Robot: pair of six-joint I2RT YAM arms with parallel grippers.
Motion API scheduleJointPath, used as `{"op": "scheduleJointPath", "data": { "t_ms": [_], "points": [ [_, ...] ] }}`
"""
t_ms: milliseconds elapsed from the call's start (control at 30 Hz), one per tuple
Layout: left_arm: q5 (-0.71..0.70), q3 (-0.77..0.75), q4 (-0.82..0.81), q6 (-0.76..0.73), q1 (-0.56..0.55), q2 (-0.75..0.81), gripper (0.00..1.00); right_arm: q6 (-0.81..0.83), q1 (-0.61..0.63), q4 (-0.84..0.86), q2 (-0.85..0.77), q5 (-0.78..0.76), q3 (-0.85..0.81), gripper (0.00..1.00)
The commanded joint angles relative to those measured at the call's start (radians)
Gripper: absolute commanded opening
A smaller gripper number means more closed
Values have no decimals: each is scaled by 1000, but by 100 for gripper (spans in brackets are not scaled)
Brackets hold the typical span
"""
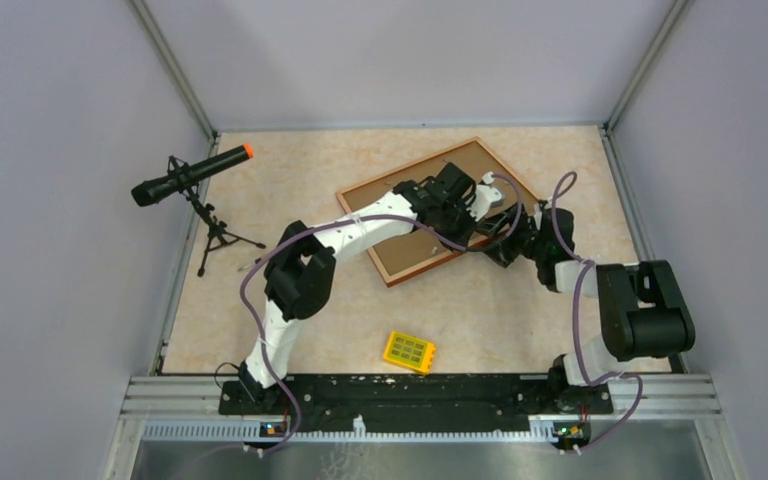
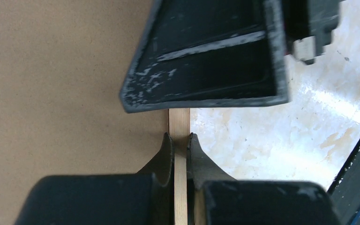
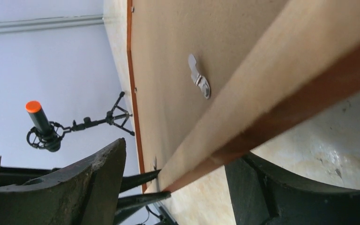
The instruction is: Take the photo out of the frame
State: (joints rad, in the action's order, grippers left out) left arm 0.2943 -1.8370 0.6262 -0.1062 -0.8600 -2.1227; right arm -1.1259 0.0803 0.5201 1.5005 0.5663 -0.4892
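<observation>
The frame (image 1: 415, 255) is back-up and askew, its near right side held up off the table, showing its brown fibreboard back (image 2: 65, 93), light wood rim (image 2: 179, 123) and reddish-brown border (image 3: 309, 101). The photo is hidden under the backing. My left gripper (image 1: 475, 225) (image 2: 180, 145) is shut on the light wood rim at the frame's near right side. My right gripper (image 1: 500, 245) (image 3: 187, 183) is open and straddles the same rim from the side. Its dark fingers (image 3: 75, 187) stand well apart, one over the backing and one over the table. A small metal turn clip (image 3: 199, 77) sits on the backing.
A black microphone (image 1: 190, 175) with an orange tip stands on a small tripod at the left. A small yellow block (image 1: 409, 351) lies near the front edge. Grey walls close in the table on three sides.
</observation>
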Motion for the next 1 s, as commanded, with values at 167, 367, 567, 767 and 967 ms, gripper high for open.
{"op": "scheduleJointPath", "data": {
  "t_ms": [167,367,567,767,967],
  "points": [
    [120,-131,-83,36,-39,-49,0,-88,76,122,72,-89,-76,63],
    [140,-144,-77,50,-43,-58,0,-106,78,159,103,-86,-85,44],
    [156,-89,-90,46,-43,-7,0,-98,52,146,95,-70,-104,22],
    [168,-10,-120,53,-44,54,0,-86,21,144,69,-63,-104,41],
    [220,-29,-134,79,-43,51,0,-127,26,215,84,-26,-112,50]
  ]
}}
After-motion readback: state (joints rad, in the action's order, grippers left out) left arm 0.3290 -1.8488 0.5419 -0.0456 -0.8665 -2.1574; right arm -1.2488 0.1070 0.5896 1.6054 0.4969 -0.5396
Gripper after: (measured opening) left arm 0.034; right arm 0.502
